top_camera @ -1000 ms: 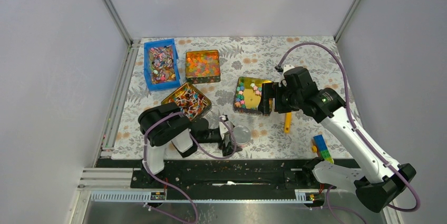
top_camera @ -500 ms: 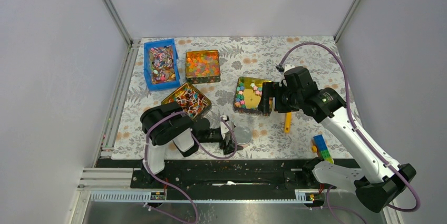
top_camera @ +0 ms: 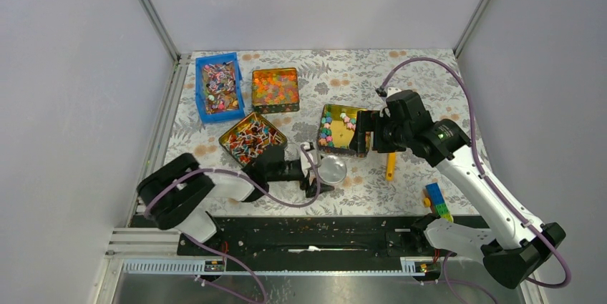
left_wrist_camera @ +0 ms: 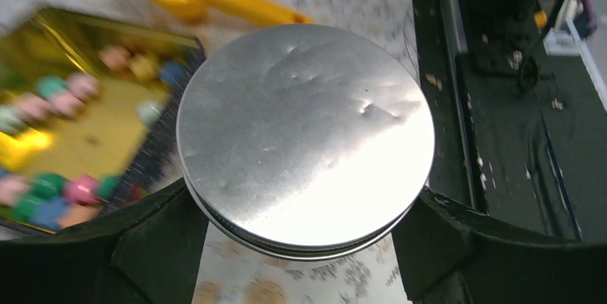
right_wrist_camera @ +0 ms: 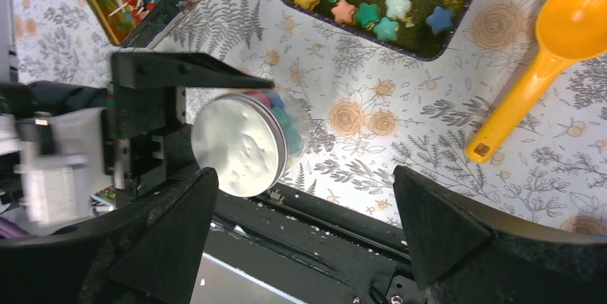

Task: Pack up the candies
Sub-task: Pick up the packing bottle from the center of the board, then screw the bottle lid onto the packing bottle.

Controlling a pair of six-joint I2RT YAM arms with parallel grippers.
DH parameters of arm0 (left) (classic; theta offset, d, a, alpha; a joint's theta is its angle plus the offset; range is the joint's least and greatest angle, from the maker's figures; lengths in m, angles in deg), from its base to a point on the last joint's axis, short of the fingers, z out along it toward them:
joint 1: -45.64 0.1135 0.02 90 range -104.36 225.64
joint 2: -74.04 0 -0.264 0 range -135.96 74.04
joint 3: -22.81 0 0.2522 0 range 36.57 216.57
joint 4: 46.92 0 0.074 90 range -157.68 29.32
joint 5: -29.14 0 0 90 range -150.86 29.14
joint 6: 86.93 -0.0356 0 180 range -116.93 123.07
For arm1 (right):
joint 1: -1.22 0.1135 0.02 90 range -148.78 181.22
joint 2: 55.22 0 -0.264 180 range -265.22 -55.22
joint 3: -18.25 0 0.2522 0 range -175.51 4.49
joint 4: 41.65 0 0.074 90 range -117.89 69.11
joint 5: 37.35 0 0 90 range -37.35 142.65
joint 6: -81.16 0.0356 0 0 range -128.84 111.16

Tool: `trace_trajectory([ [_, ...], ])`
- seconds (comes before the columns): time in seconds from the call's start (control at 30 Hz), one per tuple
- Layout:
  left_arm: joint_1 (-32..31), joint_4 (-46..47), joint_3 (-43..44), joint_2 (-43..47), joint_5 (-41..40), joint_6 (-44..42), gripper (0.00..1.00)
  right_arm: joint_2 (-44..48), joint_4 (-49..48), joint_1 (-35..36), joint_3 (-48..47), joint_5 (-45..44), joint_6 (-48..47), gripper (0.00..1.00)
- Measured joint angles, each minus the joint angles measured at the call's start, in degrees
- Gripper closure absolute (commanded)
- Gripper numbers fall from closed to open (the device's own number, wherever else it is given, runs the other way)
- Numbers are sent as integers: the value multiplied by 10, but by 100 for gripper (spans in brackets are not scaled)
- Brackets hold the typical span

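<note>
Left gripper [left_wrist_camera: 300, 214] clamped on silver-lidded jar [left_wrist_camera: 304, 132], star candies [left_wrist_camera: 79, 189] in gold tin [left_wrist_camera: 86, 129] at left, outside its jaws, right gripper [right_wrist_camera: 304, 200] wide open, candies at upper frame beyond its fingertips

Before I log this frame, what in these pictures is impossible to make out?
- Left wrist view: the lid covers the middle of the frame, hiding how full the jar is.
- Left wrist view: the candies in the gold tin are blurred and cut off by the left edge.
- Right wrist view: the bowl of the yellow scoop runs off the right edge.
- Top view: what fills the blue bin is too small to identify.
</note>
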Motion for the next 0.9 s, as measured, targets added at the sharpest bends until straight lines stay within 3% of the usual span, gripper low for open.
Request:
trace_trajectory([
  [0.27,66,-206,95,158,-2,-37,39,-39,-13,-3,-53,74,4,0],
  [0.5,123,-365,190,225,2,-57,40,-86,-71,-6,-110,182,41,1],
  [0.9,163,-488,281,278,31,-80,41,-176,-205,-7,-126,320,175,0],
])
